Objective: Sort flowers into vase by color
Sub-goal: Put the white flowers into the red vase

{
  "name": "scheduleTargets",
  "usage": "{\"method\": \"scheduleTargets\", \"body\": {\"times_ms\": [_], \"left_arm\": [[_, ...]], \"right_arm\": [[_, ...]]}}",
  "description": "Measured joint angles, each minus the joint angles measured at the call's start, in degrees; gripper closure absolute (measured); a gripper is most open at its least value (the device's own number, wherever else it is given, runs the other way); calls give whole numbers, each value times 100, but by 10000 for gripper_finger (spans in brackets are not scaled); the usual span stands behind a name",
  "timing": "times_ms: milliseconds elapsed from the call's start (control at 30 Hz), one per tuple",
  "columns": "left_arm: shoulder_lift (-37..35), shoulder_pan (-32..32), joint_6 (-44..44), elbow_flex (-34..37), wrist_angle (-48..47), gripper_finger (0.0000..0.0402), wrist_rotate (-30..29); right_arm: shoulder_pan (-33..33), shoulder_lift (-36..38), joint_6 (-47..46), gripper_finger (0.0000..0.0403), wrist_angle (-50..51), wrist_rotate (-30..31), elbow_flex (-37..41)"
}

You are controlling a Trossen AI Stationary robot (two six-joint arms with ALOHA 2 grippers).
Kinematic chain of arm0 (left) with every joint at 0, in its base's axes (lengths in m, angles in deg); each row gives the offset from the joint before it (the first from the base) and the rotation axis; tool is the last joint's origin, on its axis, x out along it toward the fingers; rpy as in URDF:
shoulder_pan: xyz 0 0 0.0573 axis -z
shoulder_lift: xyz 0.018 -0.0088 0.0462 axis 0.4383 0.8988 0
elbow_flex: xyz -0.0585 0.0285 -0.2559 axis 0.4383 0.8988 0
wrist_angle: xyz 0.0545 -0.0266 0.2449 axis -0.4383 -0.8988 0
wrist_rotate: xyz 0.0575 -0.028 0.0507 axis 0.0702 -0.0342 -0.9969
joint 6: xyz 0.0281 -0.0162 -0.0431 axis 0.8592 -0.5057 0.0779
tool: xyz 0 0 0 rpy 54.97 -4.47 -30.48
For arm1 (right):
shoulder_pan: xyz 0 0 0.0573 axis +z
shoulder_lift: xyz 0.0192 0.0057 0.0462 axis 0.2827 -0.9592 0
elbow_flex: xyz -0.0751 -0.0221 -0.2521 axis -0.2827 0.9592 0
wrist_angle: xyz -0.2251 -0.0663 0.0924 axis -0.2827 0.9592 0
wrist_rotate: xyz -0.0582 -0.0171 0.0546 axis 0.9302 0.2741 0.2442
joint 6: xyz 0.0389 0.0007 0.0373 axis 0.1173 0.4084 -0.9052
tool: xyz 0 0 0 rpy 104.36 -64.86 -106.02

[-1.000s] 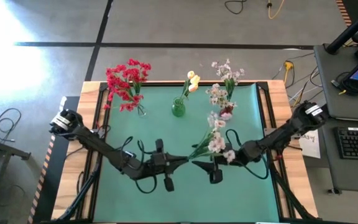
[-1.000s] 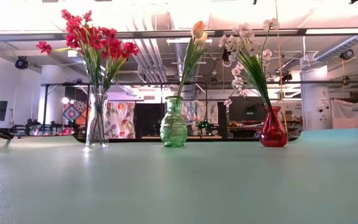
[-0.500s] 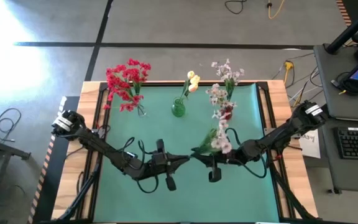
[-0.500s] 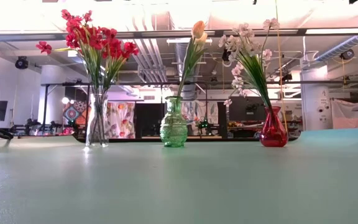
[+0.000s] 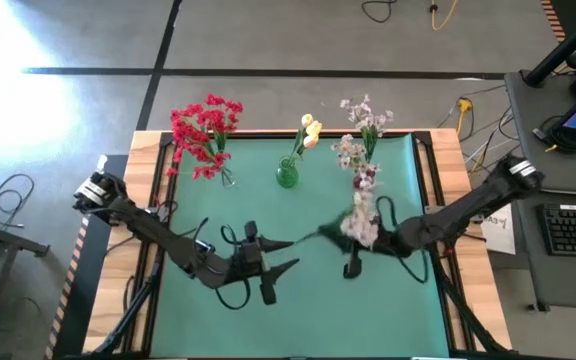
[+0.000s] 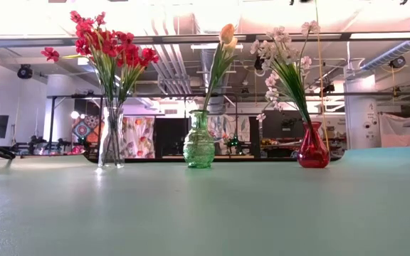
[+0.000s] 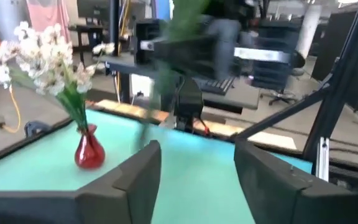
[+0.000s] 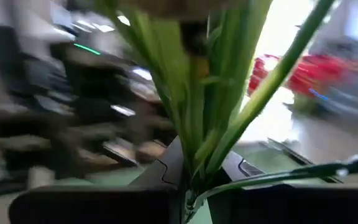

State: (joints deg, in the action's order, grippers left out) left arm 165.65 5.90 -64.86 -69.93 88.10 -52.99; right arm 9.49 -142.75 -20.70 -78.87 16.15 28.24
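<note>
Spray of white-pink flowers (image 5: 360, 215): right gripper (image 5: 353, 245) is clamping its stems over mid-table, short of red vase (image 5: 366, 178). Advice: keep stems vertical above the neck. Left gripper (image 5: 280, 256) is waiting, fingers apart.

Looks like I'm driving this thing in a big open robotics lab or workshop. Bare concrete floor (image 5: 298, 40) with loose cables (image 5: 13, 195) on it, exposed ducts (image 6: 180, 60) and pipes overhead, and a desk with a keyboard (image 5: 575, 228) right next to my table (image 5: 138, 160). More metal frames and workstations (image 7: 260, 59) in the background.
</note>
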Motion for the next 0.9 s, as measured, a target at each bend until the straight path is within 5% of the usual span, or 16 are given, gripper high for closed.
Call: {"method": "scheduleTargets", "body": {"times_ms": [167, 267, 467, 900], "left_arm": [[-326, 5, -443, -2, -784, 197, -19], [-464, 5, -527, -2, -1102, 196, -190], [-605, 5, -533, -2, -1389, 196, -607], [-649, -12, -530, -2, -1682, 196, -809]], "right_arm": [[-7, 1088, -1503, 376, 3062, 2715, 0], [-81, 1674, -2893, 376, 5016, 3798, 0], [-600, 2652, -4760, 376, 7231, 3720, 0], [-1254, 3061, -4093, 376, 7251, 3273, 0]]}}
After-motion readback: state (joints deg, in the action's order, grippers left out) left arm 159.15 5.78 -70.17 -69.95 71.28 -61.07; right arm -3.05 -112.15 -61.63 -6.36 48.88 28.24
